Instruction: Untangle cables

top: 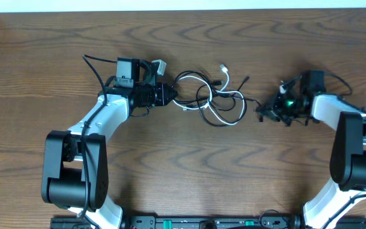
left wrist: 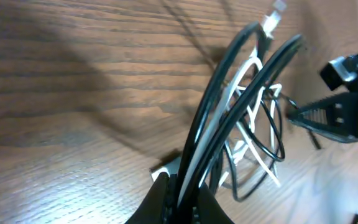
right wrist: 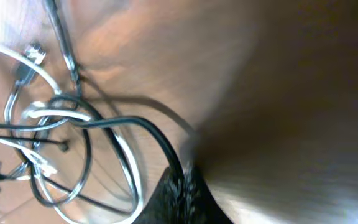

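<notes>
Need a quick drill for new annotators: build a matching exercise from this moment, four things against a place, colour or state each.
Things:
1 left fingers
2 right fingers
3 white cable
4 table

Descriptions:
A brown wood grain
B shut on the left end of the tangle
C looped through the middle of the tangle
D shut on a black cable at the tangle's right end

Pairs: 1-B; 2-D; 3-C; 4-A
</notes>
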`<action>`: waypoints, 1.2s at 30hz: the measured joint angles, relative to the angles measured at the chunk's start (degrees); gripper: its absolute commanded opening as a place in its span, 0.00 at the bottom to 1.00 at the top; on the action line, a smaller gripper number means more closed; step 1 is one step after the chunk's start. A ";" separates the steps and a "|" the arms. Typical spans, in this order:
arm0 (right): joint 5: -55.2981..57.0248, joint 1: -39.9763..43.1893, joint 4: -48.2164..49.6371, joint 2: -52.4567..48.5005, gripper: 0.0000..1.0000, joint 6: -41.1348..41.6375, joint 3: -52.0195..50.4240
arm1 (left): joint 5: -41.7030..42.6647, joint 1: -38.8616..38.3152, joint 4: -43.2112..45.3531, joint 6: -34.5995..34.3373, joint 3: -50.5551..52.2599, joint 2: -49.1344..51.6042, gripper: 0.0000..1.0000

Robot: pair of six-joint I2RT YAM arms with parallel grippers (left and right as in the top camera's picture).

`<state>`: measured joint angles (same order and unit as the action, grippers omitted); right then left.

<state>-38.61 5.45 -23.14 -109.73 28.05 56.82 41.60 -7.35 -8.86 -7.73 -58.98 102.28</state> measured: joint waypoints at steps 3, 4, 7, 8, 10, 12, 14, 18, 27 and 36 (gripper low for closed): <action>5.90 0.46 -9.84 0.81 0.01 -2.71 4.85 | -2.21 -0.09 -0.24 -0.04 0.00 0.00 0.08; 7.34 0.42 -11.19 1.09 0.01 -3.19 5.66 | -3.32 -0.15 -0.46 -0.07 0.00 0.00 0.08; 13.55 0.07 -18.73 2.03 0.01 -5.66 10.34 | -9.22 -0.26 -1.88 -0.44 0.02 0.00 0.08; 15.39 -0.02 -20.06 2.21 0.01 -6.34 11.30 | -11.47 -0.26 -2.38 -1.07 0.00 0.02 0.07; 19.74 -0.37 -22.03 2.64 0.01 -7.48 12.85 | -16.52 -0.26 -3.34 -2.82 0.02 0.02 0.08; 23.45 -0.74 -22.69 2.78 0.01 -8.15 13.25 | -19.58 -0.26 -3.65 -4.33 0.02 0.04 0.08; 26.73 -0.96 -23.17 2.78 0.01 -8.59 13.27 | -21.31 -0.26 -3.74 -5.42 0.02 0.04 0.08; 31.06 -1.05 -27.50 2.78 0.14 -9.42 14.97 | -22.95 -0.44 -3.76 -6.29 0.02 0.04 0.09; 33.57 -2.21 -35.21 2.78 0.50 -13.40 27.52 | -15.69 -0.09 -1.42 -6.51 0.02 0.04 0.09; 17.46 -10.25 -31.56 2.78 0.59 -19.58 27.71 | 5.44 -0.09 0.31 1.27 0.02 0.07 0.08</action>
<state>-21.15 -4.80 -54.70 -106.96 8.47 84.53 47.05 -7.44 -8.56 -6.46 -58.96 102.35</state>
